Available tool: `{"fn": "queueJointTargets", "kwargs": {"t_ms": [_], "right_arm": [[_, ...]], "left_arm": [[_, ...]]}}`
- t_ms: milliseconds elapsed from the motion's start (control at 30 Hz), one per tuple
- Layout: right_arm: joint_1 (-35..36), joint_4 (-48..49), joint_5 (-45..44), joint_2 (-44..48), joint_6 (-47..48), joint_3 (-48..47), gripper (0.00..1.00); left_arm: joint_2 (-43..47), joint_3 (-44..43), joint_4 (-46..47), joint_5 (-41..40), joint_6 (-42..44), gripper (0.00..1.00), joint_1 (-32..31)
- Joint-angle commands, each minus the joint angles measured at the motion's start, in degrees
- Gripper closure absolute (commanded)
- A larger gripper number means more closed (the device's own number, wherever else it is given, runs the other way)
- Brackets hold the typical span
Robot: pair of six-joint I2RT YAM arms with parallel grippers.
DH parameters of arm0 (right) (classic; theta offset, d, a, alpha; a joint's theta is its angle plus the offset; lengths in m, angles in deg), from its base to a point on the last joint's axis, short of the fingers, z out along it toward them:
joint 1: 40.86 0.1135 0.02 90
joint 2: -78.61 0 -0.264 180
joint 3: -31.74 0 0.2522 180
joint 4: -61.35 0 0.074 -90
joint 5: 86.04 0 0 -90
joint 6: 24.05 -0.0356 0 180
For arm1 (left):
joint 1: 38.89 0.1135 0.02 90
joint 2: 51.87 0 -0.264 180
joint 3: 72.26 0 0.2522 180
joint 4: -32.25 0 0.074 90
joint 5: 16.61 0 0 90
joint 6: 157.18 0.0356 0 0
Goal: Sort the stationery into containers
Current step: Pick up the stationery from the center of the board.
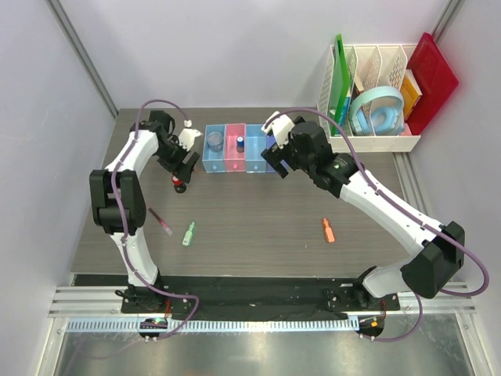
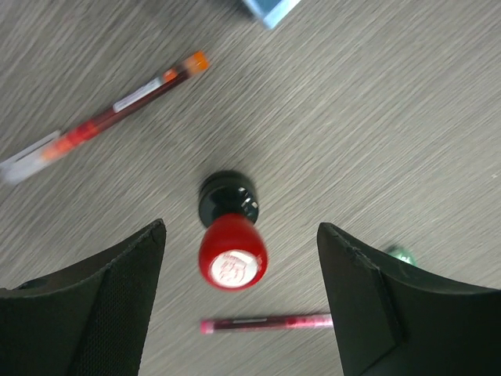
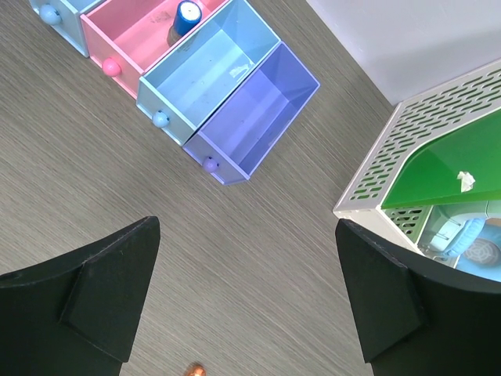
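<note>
The containers stand in a row at the back middle. A clear round piece lies in the left light-blue bin. A blue-capped piece stands in the pink bin. My left gripper is open above a small red ball-like piece on a black base, left of the bins. A dark red pen and a light green marker lie nearer. The orange marker lies right of centre. My right gripper hangs open and empty in front of the purple bin.
A white slotted rack with green and red boards and a light-blue ring stands at the back right, close to my right gripper. A second pen with an orange tip lies behind the red piece. Walls close in on the left, back and right.
</note>
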State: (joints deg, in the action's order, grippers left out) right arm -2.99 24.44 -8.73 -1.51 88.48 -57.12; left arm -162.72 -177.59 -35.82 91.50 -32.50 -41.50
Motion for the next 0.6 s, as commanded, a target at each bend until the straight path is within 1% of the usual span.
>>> {"fn": "queueJointTargets", "kwargs": {"t_ms": [0, 300, 400, 433, 567], "right_arm": [[-0.07, 1.98, 0.03, 2.68, 0.5, -0.41, 0.0], [-0.07, 2.06, -0.14, 2.07, 0.15, -0.5, 0.0], [-0.07, 1.98, -0.14, 2.16, 0.07, -0.58, 0.0], [-0.07, 2.06, -0.14, 2.16, 0.06, -0.58, 0.0], [-0.07, 1.89, -0.32, 2.07, 0.06, -0.59, 0.0]], "left_arm": [[-0.86, -1.07, 0.43, 4.92, -1.63, 0.23, -0.11], [0.28, 1.3, 1.92, 1.75, -1.46, 0.25, 0.5], [0.37, 2.18, 2.01, 1.23, -1.19, 0.3, 0.76], [0.63, 2.45, 2.1, 1.05, -1.19, 0.36, 0.85], [1.86, 3.76, 2.71, 0.17, -1.1, 0.4, 0.94]]}}
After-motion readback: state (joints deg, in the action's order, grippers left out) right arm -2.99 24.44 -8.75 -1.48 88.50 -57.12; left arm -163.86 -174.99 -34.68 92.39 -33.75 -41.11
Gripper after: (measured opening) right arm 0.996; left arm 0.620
